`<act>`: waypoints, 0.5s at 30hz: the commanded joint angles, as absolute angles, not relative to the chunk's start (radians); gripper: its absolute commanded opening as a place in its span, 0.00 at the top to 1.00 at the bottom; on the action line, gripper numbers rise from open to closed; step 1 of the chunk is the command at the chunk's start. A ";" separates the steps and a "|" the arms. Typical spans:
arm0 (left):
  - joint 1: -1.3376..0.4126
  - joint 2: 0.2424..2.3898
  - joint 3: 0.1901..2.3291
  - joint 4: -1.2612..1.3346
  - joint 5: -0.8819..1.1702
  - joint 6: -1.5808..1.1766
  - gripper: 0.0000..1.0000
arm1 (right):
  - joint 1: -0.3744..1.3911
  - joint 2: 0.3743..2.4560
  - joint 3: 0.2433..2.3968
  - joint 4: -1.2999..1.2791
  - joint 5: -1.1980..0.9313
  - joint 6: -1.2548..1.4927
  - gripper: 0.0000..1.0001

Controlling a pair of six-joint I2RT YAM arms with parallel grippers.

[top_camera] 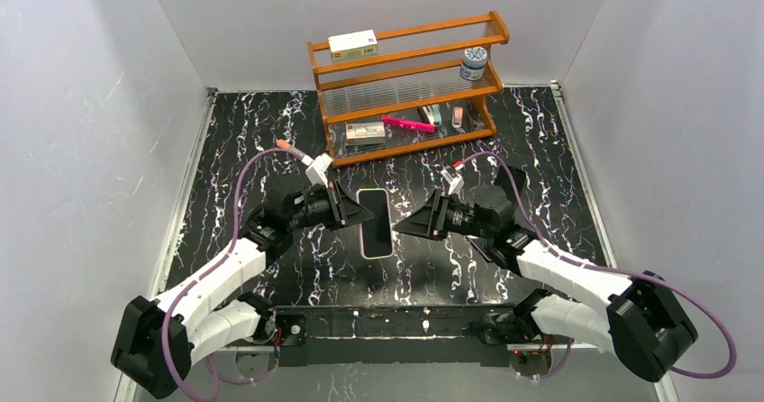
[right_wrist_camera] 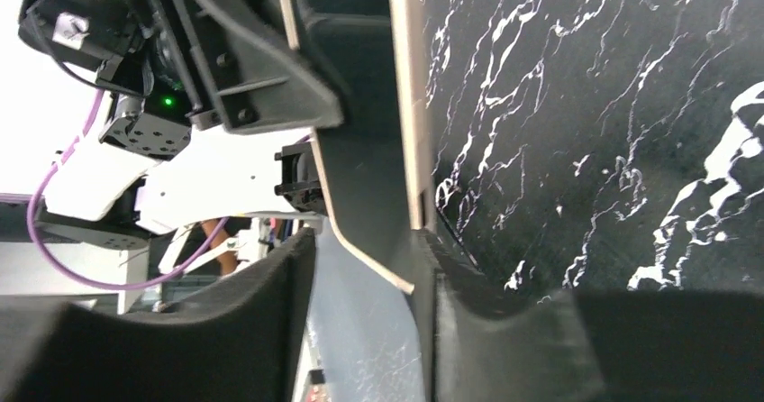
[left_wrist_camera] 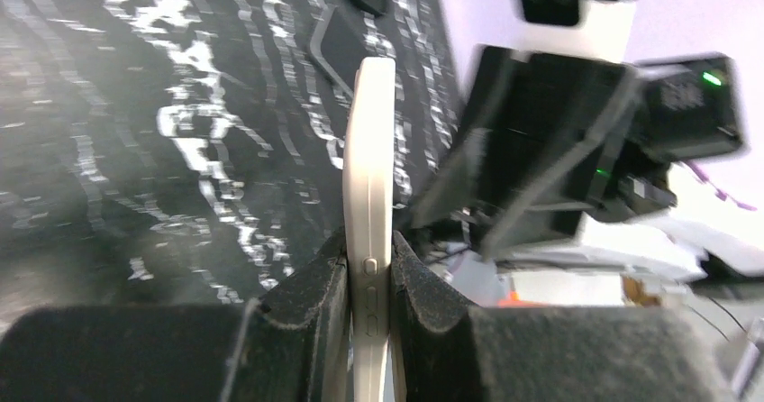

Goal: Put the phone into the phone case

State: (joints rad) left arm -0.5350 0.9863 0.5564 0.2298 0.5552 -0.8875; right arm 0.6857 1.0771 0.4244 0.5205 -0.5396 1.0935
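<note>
Top external view is showing the phone (top_camera: 377,226), glossy and pale-rimmed, sitting between both grippers at mid-table, with open black marbled table (top_camera: 541,150) lying all around. Left gripper (top_camera: 356,211) is clamping one long edge. Right gripper (top_camera: 403,225) is straddling the opposite edge, one foam-padded finger (right_wrist_camera: 225,312) standing apart. Wooden rack (top_camera: 410,56) is standing well behind.

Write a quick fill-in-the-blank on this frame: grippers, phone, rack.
1. The left gripper is shut on the ___.
2. The right gripper straddles the phone at its other edge, with its jaws ___.
3. On the wooden rack, the white box sits on the ___ shelf.
4. The pink pen lies on the ___ shelf.

Missing words: phone; open; top; bottom.
</note>
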 commanded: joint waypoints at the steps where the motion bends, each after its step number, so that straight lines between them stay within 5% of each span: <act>1: -0.466 0.970 0.606 0.080 0.458 -0.808 1.00 | 0.688 0.972 0.460 0.401 -0.436 1.041 0.40; 8: -0.302 1.028 0.635 0.006 0.452 -0.750 1.00 | 0.687 0.901 0.506 0.203 -0.355 0.990 0.03; 15: -0.035 1.138 0.641 -0.040 0.539 -0.726 1.00 | 0.687 0.832 0.536 0.048 -0.277 0.944 0.01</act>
